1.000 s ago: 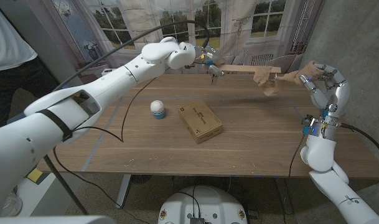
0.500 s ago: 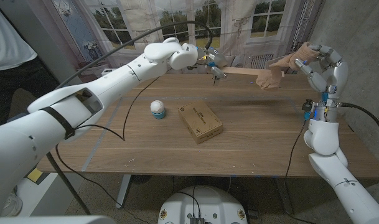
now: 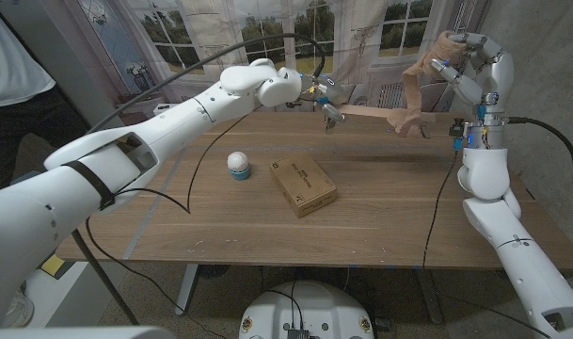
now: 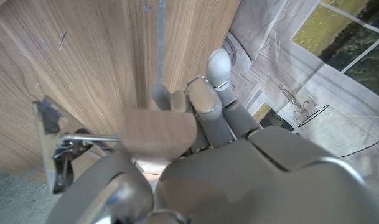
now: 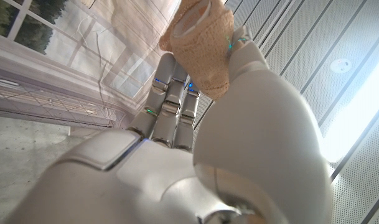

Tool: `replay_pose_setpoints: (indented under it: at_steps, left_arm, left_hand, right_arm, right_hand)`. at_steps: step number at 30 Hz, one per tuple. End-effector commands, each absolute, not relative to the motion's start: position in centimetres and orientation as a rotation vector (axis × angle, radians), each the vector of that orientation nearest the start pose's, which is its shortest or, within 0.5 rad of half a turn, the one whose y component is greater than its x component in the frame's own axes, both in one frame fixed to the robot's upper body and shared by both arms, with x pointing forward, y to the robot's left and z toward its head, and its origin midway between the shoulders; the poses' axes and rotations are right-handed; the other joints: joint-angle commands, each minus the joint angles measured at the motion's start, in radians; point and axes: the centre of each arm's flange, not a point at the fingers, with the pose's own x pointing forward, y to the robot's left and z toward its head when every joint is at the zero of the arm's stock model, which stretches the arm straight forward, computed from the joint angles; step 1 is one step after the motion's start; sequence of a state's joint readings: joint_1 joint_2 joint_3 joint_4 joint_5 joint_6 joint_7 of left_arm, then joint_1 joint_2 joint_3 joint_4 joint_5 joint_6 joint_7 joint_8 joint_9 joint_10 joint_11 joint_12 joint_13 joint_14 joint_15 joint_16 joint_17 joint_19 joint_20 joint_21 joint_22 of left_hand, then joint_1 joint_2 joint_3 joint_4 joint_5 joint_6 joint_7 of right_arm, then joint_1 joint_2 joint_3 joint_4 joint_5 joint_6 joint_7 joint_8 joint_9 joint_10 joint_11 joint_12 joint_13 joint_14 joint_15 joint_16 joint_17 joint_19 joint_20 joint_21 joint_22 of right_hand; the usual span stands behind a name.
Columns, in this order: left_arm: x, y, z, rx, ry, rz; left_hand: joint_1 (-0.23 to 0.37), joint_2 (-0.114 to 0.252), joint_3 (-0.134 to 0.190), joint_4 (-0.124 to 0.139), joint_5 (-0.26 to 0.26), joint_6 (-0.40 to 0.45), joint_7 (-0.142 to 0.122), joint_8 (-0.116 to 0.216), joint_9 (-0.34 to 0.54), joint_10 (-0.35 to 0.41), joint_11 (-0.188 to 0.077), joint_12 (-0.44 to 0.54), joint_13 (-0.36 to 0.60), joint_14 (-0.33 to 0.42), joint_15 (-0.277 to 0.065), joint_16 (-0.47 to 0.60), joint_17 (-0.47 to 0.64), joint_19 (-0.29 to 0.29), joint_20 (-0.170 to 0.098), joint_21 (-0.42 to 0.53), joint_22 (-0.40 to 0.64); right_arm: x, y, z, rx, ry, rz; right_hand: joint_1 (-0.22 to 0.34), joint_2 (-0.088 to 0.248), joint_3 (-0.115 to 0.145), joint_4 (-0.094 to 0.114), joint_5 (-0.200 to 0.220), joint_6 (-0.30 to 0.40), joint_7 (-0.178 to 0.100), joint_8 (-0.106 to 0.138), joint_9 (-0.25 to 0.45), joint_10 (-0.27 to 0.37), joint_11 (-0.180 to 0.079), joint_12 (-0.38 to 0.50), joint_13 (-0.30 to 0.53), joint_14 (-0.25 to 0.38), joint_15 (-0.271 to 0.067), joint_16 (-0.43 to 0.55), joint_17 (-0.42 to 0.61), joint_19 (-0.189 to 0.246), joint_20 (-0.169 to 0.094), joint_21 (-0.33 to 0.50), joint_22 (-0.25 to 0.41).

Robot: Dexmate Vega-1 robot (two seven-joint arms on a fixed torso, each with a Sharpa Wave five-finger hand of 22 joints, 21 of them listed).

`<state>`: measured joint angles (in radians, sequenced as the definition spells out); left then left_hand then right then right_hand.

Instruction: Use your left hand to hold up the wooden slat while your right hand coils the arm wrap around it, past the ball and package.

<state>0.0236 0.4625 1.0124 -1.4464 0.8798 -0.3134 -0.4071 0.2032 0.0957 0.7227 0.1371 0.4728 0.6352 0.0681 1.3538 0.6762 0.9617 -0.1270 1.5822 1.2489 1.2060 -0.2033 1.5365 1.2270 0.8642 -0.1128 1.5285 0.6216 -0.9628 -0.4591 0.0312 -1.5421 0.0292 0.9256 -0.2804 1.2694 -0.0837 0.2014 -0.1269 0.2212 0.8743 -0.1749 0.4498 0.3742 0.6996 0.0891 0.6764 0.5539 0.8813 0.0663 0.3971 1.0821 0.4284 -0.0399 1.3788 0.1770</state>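
From the head view, the left hand (image 3: 316, 94) gripped one end of the wooden slat (image 3: 366, 111) and held it above the far side of the bench (image 3: 389, 207), the slat running level toward the right hand. The right hand (image 3: 465, 64) was raised high, clasping the roll of tan wrap (image 3: 443, 42) — a strip of it hung down to a bundle coiled around the slat's far end (image 3: 405, 121). Nearer the robot than the left hand, the white ball (image 3: 238, 165) and the brown package (image 3: 303, 185) lay on the bench, close to each other but apart.

In the left wrist view, the left hand (image 4: 208, 118) had its fingers closed around the slat's cut end (image 4: 159, 134), over the bench (image 4: 83, 68).

In the right wrist view, the right hand (image 5: 195, 93) held the roll of wrap (image 5: 201, 43) at its fingertips.
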Motion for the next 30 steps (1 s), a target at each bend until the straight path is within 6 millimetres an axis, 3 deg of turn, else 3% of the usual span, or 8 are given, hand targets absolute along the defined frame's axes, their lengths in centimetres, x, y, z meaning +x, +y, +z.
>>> replay_pose_setpoints:
  at_steps: [1,12,30]
  left_arm:
    - [57.2,-0.9,18.0,2.183,-1.075,-0.39]
    - [57.3,-1.1,17.6,2.175,-1.082,-0.414]
    - [57.8,-0.8,17.2,2.17,-1.068,-0.441]
  left_hand:
    - [0.001,0.009,0.037,0.031,0.003,0.0,0.007,0.003,0.0,-0.003,-0.008,0.005,0.002,0.0,-0.001,-0.004,0.0,-0.006,-0.025,0.001,0.003]
    - [0.0,0.009,0.036,0.031,0.003,-0.001,0.008,0.003,-0.002,-0.002,-0.006,0.005,0.002,-0.001,-0.001,-0.004,0.0,-0.007,-0.026,0.006,0.009]
    - [0.0,0.009,0.036,0.031,0.004,-0.002,0.008,0.005,-0.003,0.001,-0.007,0.006,0.002,-0.001,-0.001,-0.004,0.0,-0.007,-0.026,0.001,-0.003]
  right_arm:
    - [49.2,-34.2,14.7,-0.323,-1.509,-0.126]
    - [51.3,-32.5,18.8,-0.36,-1.492,-0.074]
    - [54.4,-30.0,23.4,-0.389,-1.433,-0.043]
  right_hand:
    - [0.192,0.2,0.0,0.004,0.005,0.124,0.11,0.0,0.003,0.171,-0.143,0.002,0.004,0.266,-0.292,-0.002,0.006,-0.003,-0.129,0.002,0.001]
    - [0.191,0.201,-0.001,0.005,0.005,0.127,0.111,-0.001,0.004,0.173,-0.141,-0.001,0.003,0.268,-0.292,-0.007,0.008,-0.005,-0.129,0.003,0.0]
    - [0.192,0.201,-0.002,0.004,0.005,0.13,0.11,-0.005,0.005,0.175,-0.141,-0.004,0.007,0.272,-0.292,-0.014,0.013,-0.007,-0.129,0.004,0.0]
